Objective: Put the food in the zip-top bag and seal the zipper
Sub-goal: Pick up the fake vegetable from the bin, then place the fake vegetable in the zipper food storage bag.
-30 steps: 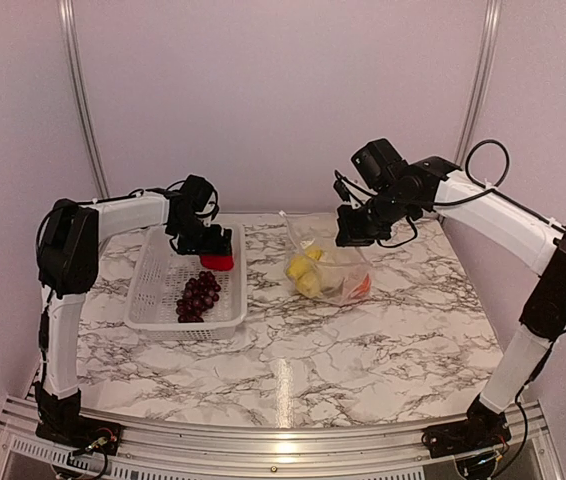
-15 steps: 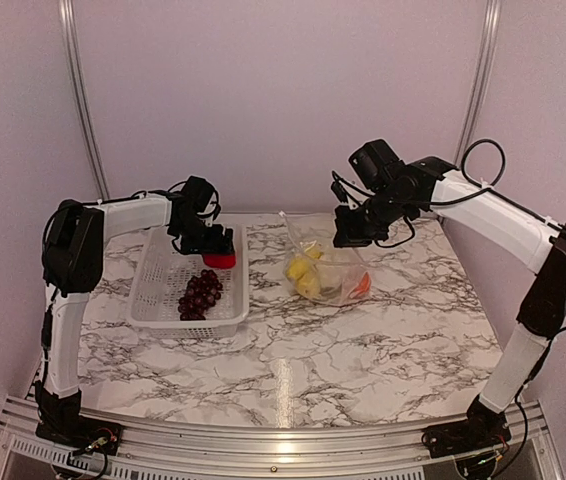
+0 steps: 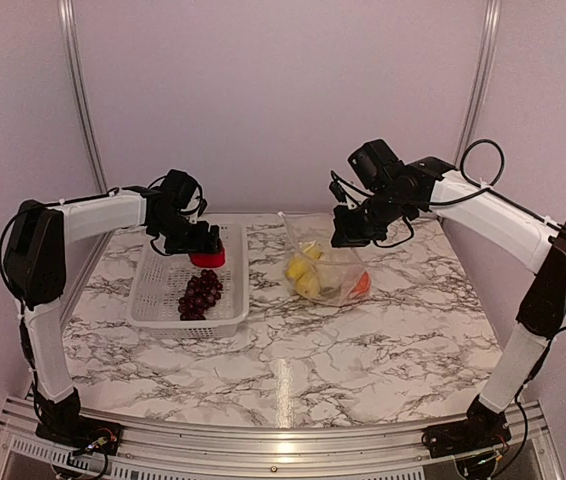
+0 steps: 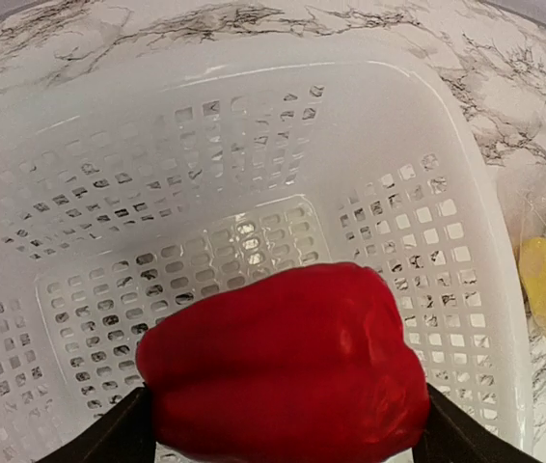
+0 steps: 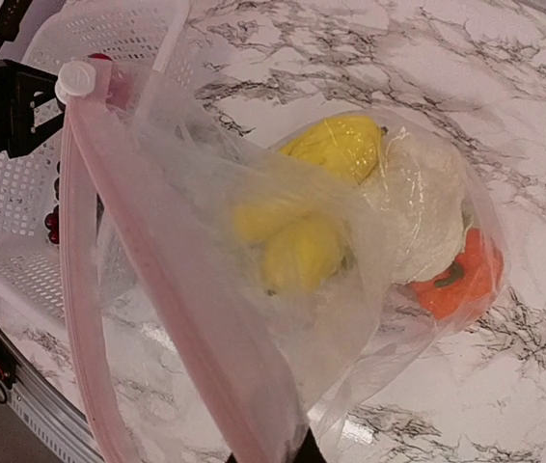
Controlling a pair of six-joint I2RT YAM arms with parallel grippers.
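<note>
My left gripper [image 3: 201, 248] [image 4: 283, 436] is shut on the red pepper [image 3: 209, 257] [image 4: 283, 367], one finger [image 4: 109, 439] pressed against each side, over the far end of the white basket [image 3: 143, 290]. The purple grape bunch [image 3: 199, 295] lies in the basket. My right gripper [image 3: 348, 235] [image 5: 297, 453] is shut on the mouth edge of the zip-top bag [image 3: 328, 270] [image 5: 205, 318] and holds it up. The pink zipper [image 5: 138, 251] runs to the white slider [image 5: 76, 80]. Inside the bag lie yellow pieces [image 5: 302, 256], a whitish piece [image 5: 423, 207] and an orange fruit [image 5: 456, 280].
The basket's slotted wall [image 4: 447, 145] rises all around the pepper. The marble table [image 3: 363, 350] stretches in front of the basket and the bag. Metal frame posts [image 3: 78, 90] stand at the back corners.
The left gripper's jaws have narrowed onto the red pepper, and arm and pepper have shifted a little to the left over the basket. The right arm and the bag have hardly moved.
</note>
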